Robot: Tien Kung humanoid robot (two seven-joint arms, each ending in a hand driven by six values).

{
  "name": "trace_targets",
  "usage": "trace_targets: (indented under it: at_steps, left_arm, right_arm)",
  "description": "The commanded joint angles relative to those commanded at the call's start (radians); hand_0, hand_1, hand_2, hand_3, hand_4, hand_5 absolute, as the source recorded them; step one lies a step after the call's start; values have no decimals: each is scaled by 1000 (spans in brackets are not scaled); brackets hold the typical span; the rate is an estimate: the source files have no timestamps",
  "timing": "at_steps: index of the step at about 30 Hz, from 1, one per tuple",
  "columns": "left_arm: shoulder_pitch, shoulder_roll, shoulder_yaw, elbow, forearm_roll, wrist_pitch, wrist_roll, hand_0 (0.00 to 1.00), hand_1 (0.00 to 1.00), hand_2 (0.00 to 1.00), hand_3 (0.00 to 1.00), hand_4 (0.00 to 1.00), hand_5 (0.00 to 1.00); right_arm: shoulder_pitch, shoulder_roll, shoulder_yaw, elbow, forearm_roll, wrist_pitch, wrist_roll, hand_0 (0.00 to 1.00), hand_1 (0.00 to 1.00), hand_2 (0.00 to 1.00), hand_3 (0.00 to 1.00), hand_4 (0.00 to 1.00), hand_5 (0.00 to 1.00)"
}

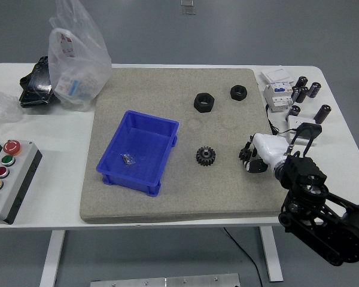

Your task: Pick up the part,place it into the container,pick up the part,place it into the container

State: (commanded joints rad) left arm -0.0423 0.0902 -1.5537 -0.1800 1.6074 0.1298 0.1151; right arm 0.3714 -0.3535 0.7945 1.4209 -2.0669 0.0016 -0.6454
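Currently, the right hand [255, 156] is seen low over the grey mat [227, 197], its fingers [246, 156] loosely curled with nothing held. The black gear [206, 156] lies just to its left, untouched, between the hand and the blue container [121, 170]. A poor grip is judged the chief risk: the gear is low and toothed, so it could be pushed across the mat or tipped instead of lifted. It could also be dropped short of the bin's near wall. Two black nuts [204, 102] [238, 92] lie further back, well apart from the gear. A small metal piece [128, 159] is already in the container. Cylinders and a breaker [277, 95] crowd the desk [341, 137] beside the arm and could be swept by it. No left hand is seen.
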Motion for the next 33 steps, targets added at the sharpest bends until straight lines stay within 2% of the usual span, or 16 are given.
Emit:
trace_targets:
  at_steps: [2, 3, 7, 12, 15, 20, 23, 27, 29, 32, 33]
  left_arm:
    - [0, 0, 0, 0, 0, 0, 0, 627, 521, 516, 615, 693, 287]
    - [0, 0, 0, 0, 0, 0, 0, 627, 521, 516, 615, 693, 289]
    - [1, 0, -1, 0, -1, 1, 2, 627, 521, 516, 615, 693, 289]
    - [1, 0, -3, 0, 1, 1, 6, 627, 521, 516, 615, 694, 288]
    - [0, 0, -4, 0, 5, 1, 9, 627, 521, 515, 615, 693, 287]
    - [-4, -2, -1, 0, 6, -2, 12, 627, 521, 515, 615, 693, 287]
    - [-4, -3, -1, 0, 6, -3, 15, 627, 521, 515, 615, 693, 286]
    - [-3, -3, -3, 0, 9, -2, 19, 627, 522, 515, 615, 693, 287]
    - [-3, -3, -4, 0, 10, -2, 20, 627, 522, 515, 615, 693, 287]
    - [-4, -2, -5, 0, 12, -2, 22, 627, 522, 515, 615, 693, 287]
    - [-5, -2, -6, 0, 13, -3, 22, 627, 522, 515, 615, 694, 288]
  right_arm:
    - [1, 0, -3, -1, -2, -9, 0, 249, 479, 379, 495, 504, 68]
    - [2, 0, -5, -2, -3, -16, 0, 249, 480, 369, 496, 467, 41]
    - [17, -1, -25, 0, -8, -51, 0, 249, 480, 369, 496, 467, 41]
    - [94, 9, -93, 19, 23, -108, 0, 252, 488, 369, 497, 470, 37]
    - [152, 34, -148, 21, 76, -162, 0, 258, 491, 375, 499, 477, 33]
    - [253, 98, -247, 9, 185, -290, 0, 258, 491, 375, 499, 477, 33]
    - [299, 120, -303, 6, 250, -364, 0, 243, 485, 369, 505, 479, 27]
    - [344, 139, -366, 6, 296, -432, 0, 245, 486, 364, 501, 477, 32]
    - [360, 146, -385, 4, 300, -411, 4, 245, 486, 364, 501, 477, 32]
    - [378, 154, -403, -2, 310, -350, 13, 245, 486, 364, 501, 477, 32]
    - [381, 156, -406, -5, 318, -324, 13, 273, 535, 365, 659, 478, 2]
